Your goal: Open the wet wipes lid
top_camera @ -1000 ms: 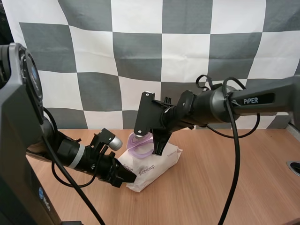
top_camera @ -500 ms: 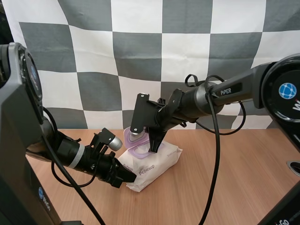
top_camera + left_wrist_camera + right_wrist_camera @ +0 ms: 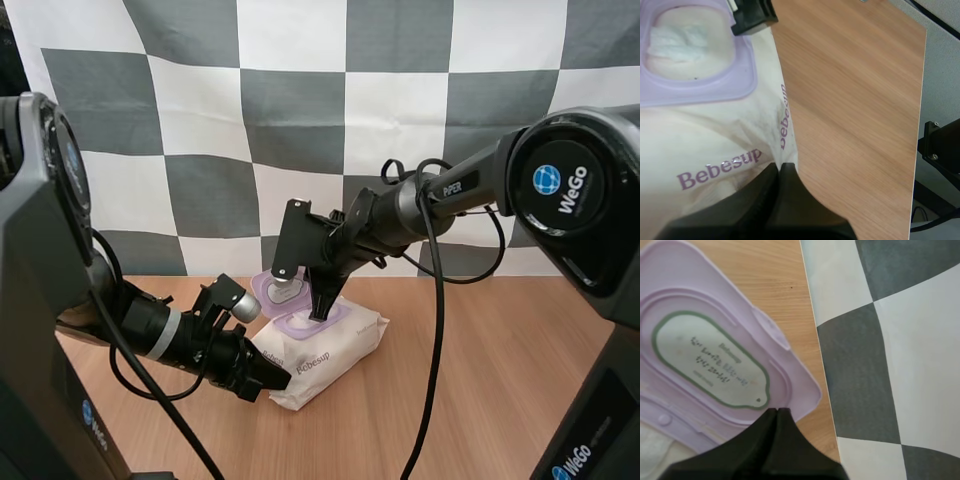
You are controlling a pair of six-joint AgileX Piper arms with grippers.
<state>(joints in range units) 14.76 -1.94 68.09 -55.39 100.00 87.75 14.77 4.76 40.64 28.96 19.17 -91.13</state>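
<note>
Lid of the wet wipes pack is already swung off its opening and tipped back past the pack's far-left side, so you can read the task as done or nearly so. In the right wrist view the lid's labelled face is turned up to the camera with bare worktop beyond it. On top of the pack the lilac frame stands uncovered, and a white wipe shows inside it. The pack itself lies flat on the worktop, its long axis running from the near-left end out to the far-right end. Your right tool is the nearer one to the lid. It hangs over the pack's top by the frame, fingers together in one dark wedge and holding nothing, with the tip well away from the lid's free rim. The lid lies from that tip away from the pack, on the hinge side, so any further push should go outward that way, across the long axis. Whether the tip touches the frame, you cannot tell. Your left tool is at the pack's near-left end, fingers likewise together, its tip against the wrapper's edge below the printed name. It looks to be steadying the pack.
</note>
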